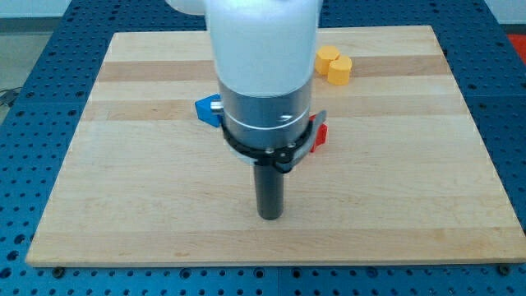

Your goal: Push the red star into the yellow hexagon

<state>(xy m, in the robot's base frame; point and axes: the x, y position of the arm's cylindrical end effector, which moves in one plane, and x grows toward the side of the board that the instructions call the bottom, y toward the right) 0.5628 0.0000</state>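
A small part of a red block, the red star by its colour, shows just right of the arm's body at mid-board; the arm hides most of it. Two yellow blocks lie near the view's top, right of the arm, up and to the right of the red block and apart from it; they touch each other, a hexagon and, at its lower right, a heart-like one. My tip rests on the board below and to the left of the red block, apart from it.
A blue block pokes out left of the arm's body, its shape mostly hidden. The wooden board lies on a blue perforated table. The arm's wide white and grey body covers the board's upper middle.
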